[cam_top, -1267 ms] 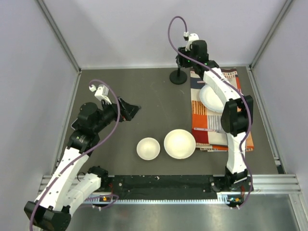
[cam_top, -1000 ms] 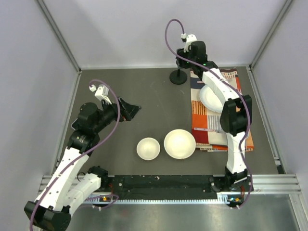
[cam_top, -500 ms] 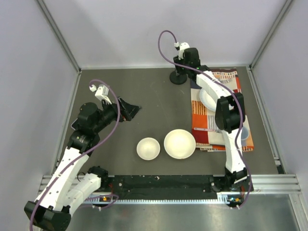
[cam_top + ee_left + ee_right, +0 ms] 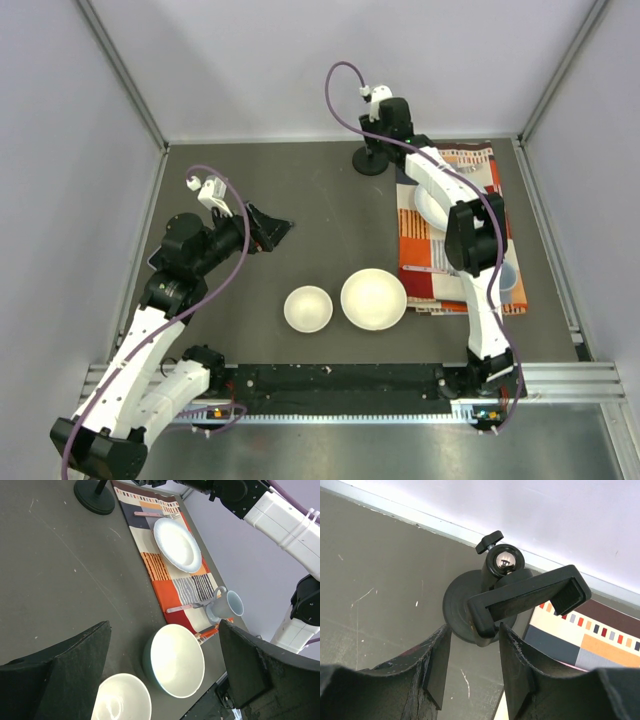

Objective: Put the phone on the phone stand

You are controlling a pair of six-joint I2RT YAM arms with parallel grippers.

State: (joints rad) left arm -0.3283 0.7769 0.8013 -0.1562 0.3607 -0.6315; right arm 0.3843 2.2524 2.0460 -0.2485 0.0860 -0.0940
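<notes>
Contents of table [image 4: 300, 180], dark grey, walled on three sides.

1. Phone stand [image 4: 520, 592]. Black; round disc base, short post, ball joint with a small knob, clamp cradle on top. Upright at the far edge of the table, right of centre, base just off the far left corner of the place mat. Cradle tilted, nothing clamped in it.

2. Right claw [image 4: 475, 630]. Above the stand, at the far edge. Narrow, fingers partly closed with a gap between them and nothing gripped; lower end of the cradle visible in that gap. Contact with the cradle: cannot tell.

3. Left claw [image 4: 164, 625]. Wide, holding nothing. Hanging over the left half of the table, well apart from the stand.

4. Place mat [image 4: 425, 260]. Orange, white and dark patchwork, flat along the right edge of the table.

5. Plate [image 4: 177, 545]. White, on the far half of the mat.

6. Mug [image 4: 227, 605]. Pale blue, upright at the near right corner of the mat.

7. Large bowl [image 4: 373, 298]. White, toward the near edge, just beside the mat's near left corner.

8. Small bowl [image 4: 308, 308]. White, just left of the large bowl.
</notes>
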